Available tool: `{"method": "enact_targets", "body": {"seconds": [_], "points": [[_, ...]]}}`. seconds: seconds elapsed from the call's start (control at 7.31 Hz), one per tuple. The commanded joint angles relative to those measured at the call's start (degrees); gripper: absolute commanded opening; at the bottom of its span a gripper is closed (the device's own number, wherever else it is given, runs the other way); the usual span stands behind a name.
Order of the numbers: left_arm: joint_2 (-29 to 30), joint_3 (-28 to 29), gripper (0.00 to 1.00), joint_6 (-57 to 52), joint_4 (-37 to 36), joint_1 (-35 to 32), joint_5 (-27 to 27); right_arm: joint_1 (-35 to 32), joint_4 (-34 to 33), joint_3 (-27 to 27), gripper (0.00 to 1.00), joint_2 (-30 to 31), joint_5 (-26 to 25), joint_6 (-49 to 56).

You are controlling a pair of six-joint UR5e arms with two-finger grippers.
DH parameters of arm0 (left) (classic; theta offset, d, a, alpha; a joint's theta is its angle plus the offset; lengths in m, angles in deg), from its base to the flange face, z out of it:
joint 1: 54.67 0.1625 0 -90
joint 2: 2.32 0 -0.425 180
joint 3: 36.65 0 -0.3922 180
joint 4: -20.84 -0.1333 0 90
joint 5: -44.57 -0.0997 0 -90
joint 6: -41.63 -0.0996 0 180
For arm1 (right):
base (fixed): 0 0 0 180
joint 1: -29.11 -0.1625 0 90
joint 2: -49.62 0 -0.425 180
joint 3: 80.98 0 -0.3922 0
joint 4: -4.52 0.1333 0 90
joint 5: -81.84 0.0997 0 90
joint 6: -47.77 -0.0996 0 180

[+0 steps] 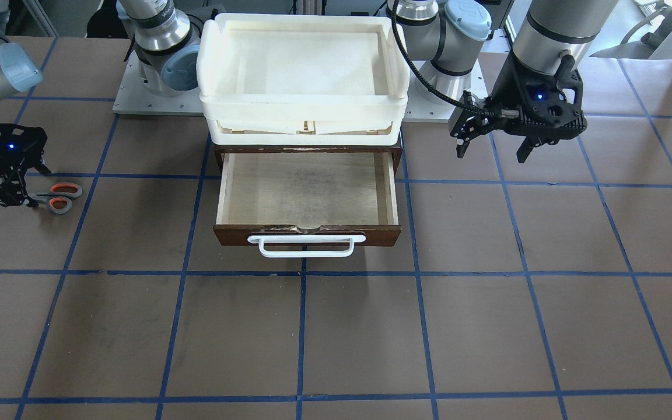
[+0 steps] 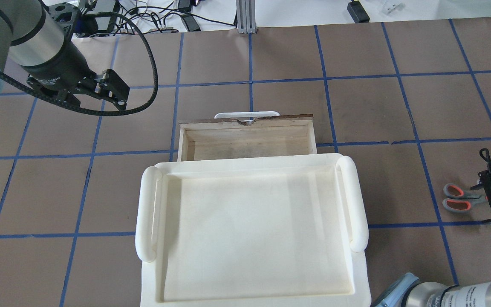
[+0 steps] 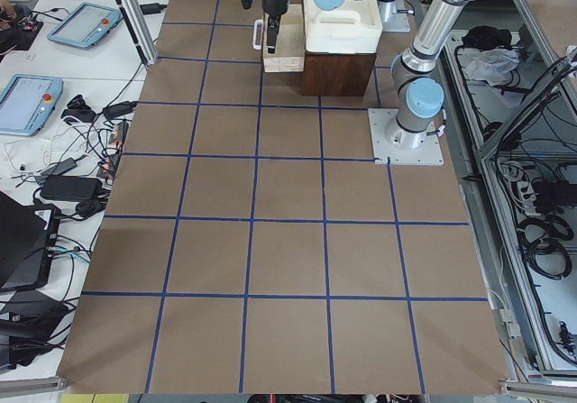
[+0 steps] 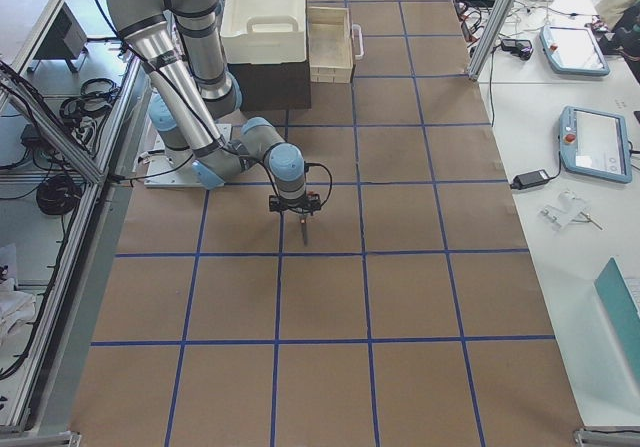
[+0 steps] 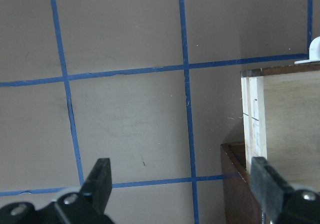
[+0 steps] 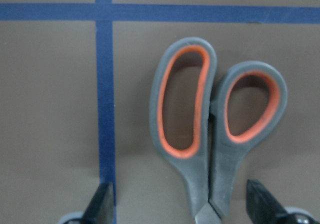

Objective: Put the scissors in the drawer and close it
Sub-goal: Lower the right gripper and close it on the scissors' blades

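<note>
The scissors, with orange-red and grey loop handles, lie flat on the table, far to the robot's right of the drawer. They also show in the overhead view and the right wrist view. My right gripper is open and low over the blade end, with its fingers on either side of the shank and not touching it. The wooden drawer is pulled open and empty, its white handle at the front. My left gripper is open and empty. It hovers beside the drawer's left side.
Stacked cream-white plastic trays sit on top of the dark brown cabinet, above the drawer. The tabletop is brown with a grid of blue tape lines. Both arm bases stand behind the cabinet. Side benches with tablets and cables lie beyond the table's edge.
</note>
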Motion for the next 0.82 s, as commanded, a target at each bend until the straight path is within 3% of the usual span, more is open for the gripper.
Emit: {"method": "enact_targets", "body": {"seconds": [0.0, 0.41, 0.68], "points": [[-0.1, -0.2, 1.00, 0.0, 0.1, 0.0, 0.0, -0.2, -0.1, -0.1, 0.70, -0.2, -0.2, -0.2], [-0.1, -0.2, 1.00, -0.1, 0.1, 0.0, -0.4, -0.3, -0.1, -0.2, 0.39, -0.2, -1.1, -0.3], [-0.1, -0.2, 1.00, 0.0, 0.1, -0.1, -0.8, -0.3, -0.2, -0.2, 0.34, -0.1, -1.2, -0.4]]}}
